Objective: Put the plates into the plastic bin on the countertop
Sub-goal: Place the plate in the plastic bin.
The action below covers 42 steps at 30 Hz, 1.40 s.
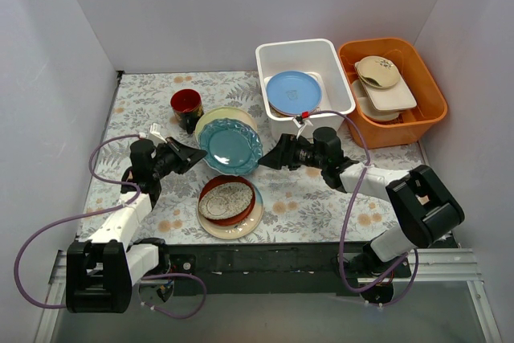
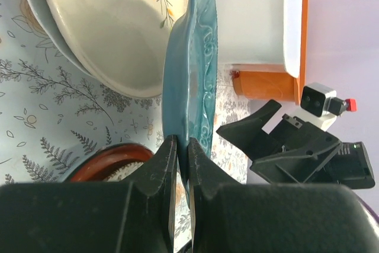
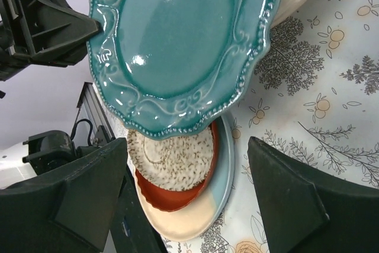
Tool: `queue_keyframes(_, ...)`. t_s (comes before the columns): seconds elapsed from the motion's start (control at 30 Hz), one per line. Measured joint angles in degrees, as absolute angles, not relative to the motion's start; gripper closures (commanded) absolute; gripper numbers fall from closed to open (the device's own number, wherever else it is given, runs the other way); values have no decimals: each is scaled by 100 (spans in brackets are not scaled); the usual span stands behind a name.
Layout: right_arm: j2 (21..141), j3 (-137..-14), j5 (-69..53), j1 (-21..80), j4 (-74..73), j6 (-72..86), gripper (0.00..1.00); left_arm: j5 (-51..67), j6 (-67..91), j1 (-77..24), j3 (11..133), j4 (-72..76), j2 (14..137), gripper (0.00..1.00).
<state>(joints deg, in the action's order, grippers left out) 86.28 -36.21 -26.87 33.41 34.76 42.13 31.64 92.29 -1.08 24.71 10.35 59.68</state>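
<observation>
Where the leaf-patterned tabletop (image 1: pixel 305 198) meets the back wall, two containers stand side by side. They are the orange tub (image 1: pixel 393 132) at the right and the white bin (image 1: pixel 301 42) just to its left. The tub holds a beige dish (image 1: pixel 377 71) and a white dish (image 1: pixel 387 98).

At the near middle of the tabletop there is a stack of plates. A cream-and-blue plate (image 1: pixel 233 229) is at the bottom, a red-brown plate (image 1: pixel 207 192) lies on it, and a speckled oval dish (image 1: pixel 226 201) is on top.

Behind this stack lies a pale cream plate (image 1: pixel 215 118), and the teal plate (image 1: pixel 231 146) covers its near part. In the left wrist view the teal plate (image 2: pixel 192 75) is seen from the edge. I cannot tell if it touches the cream plate (image 2: pixel 112 28).

A light blue plate (image 1: pixel 293 92) is already inside the bin, and it lies flat, face up.

The left hand (image 1: pixel 201 153) comes from the left side. Its two fingers (image 2: pixel 166 164) are pressed together on the rim of the teal plate, so it grips this plate.

The right hand (image 1: pixel 271 154) is just beside the right rim of the same plate, in front of the bin. Its fingers (image 3: pixel 284 188) are spread wide apart and hold nothing, and the plate (image 3: pixel 183 39) is seen between them.

A small dark-red cup (image 1: pixel 185 104) stands near the cream plate, at the back left.
</observation>
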Motion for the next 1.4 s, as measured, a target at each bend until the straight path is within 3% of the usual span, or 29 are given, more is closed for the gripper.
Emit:
queue_keyframes(0.7, 8814, -3621, -2766, 3341, 3658, 4338, 11, 4239, 9129, -108, 2290, 1686, 5957, 100)
queue_keyframes(0.93, 8814, -3621, -2764, 3341, 3664, 4364, 16, 4606, 9131, -108, 2285, 1979, 5957, 100)
queue_keyframes(1.0, 8818, -3621, -2766, 3341, 3664, 4386, 23, 4703, 9129, -110, 2285, 2045, 5961, 100)
queue_keyframes(1.1, 8842, -3621, -2783, 3341, 3701, 4423, 56, 4836, 9126, -130, 2285, 2152, 5990, 100)
queue_keyframes(1.13, 8855, -3621, -2829, 3339, 3747, 4473, 67, 4873, 9122, -139, 2285, 2182, 6003, 100)
queue_keyframes(1.17, 8862, -3621, -2838, 3341, 3778, 4482, 93, 4886, 9107, -152, 2285, 2198, 6023, 100)
queue_keyframes(1.2, 8866, -3621, -2862, 3341, 3800, 4512, 99, 4871, 9052, -161, 2285, 2182, 6051, 100)
queue_keyframes(1.4, 8921, -3627, -3192, 3212, 4051, 5017, 99, 4764, 8823, -71, 2274, 2255, 6117, 100)
